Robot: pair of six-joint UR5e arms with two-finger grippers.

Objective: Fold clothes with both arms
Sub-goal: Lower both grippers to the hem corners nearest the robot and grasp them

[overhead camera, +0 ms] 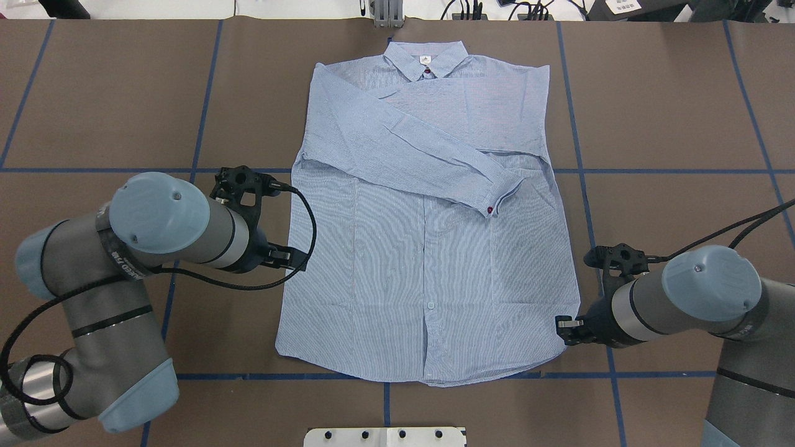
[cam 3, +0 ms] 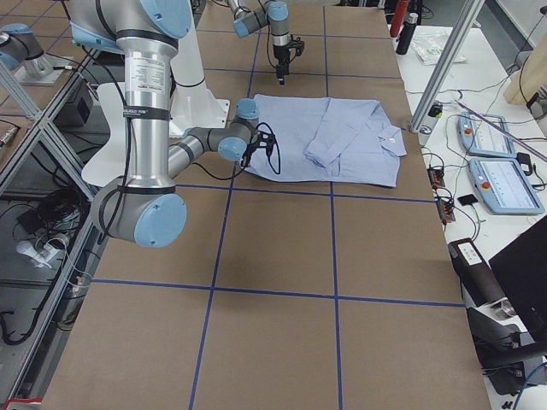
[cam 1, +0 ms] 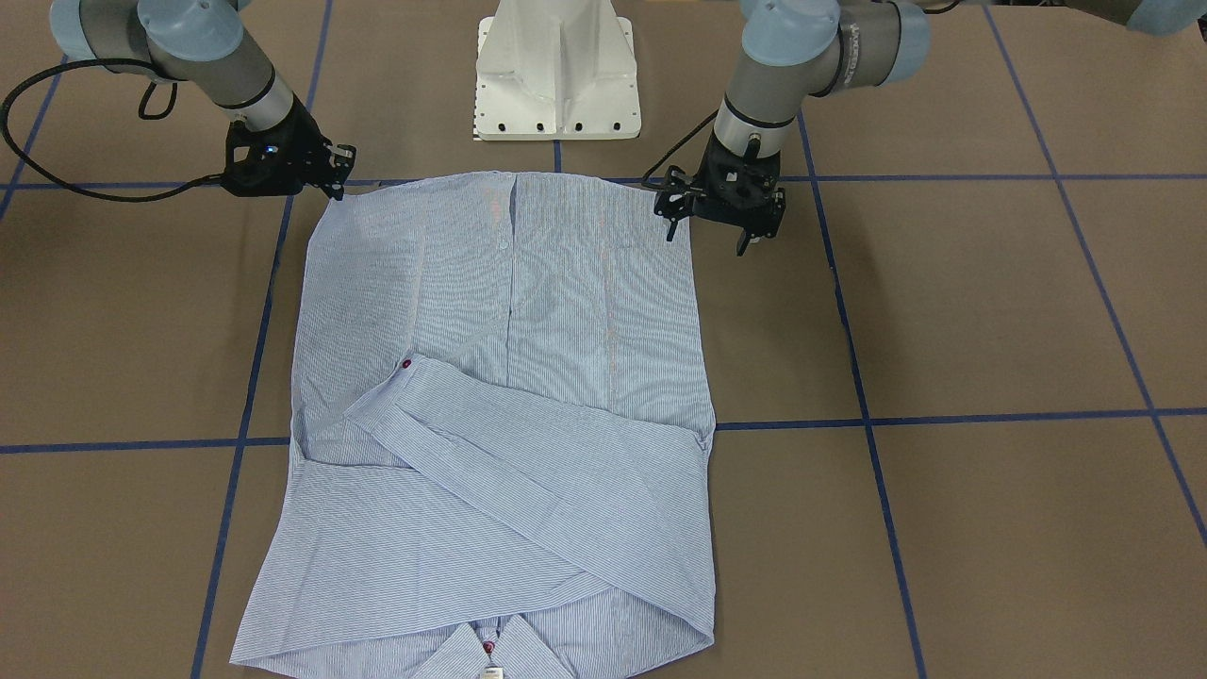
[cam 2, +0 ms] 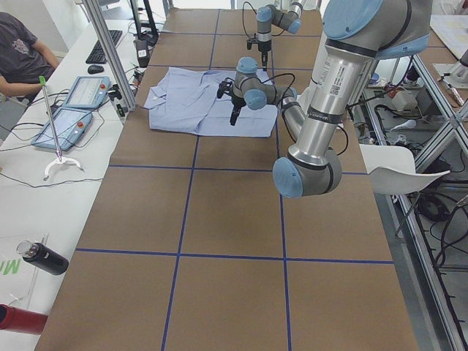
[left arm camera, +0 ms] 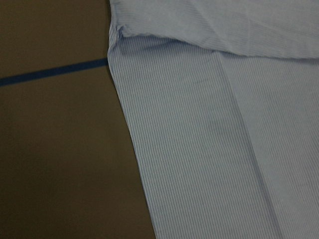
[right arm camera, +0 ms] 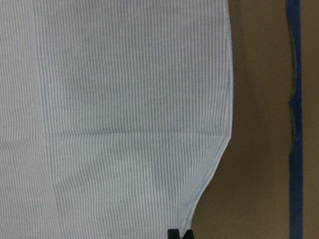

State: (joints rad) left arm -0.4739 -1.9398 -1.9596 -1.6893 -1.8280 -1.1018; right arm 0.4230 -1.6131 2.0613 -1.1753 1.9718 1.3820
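Nearest the robot, the shirt (overhead camera: 428, 267) ends in its hem (overhead camera: 428, 375), and your right gripper (overhead camera: 564, 326) sits at the shirt's right hem corner with its jaws pressed together, pinching that corner as far as the wrist view shows. Your left gripper (cam 1: 709, 238) hangs just outside the shirt's left edge near the hem, jaws spread and empty, so the cloth lies inboard of it. The shirt's long axis runs away to the collar (overhead camera: 425, 59), with a sleeve (overhead camera: 410, 155) folded across the chest.

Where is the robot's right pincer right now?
In the overhead view the right pincer is low on the right, at the shirt's hem corner nearest the robot, just above the blue tape line.
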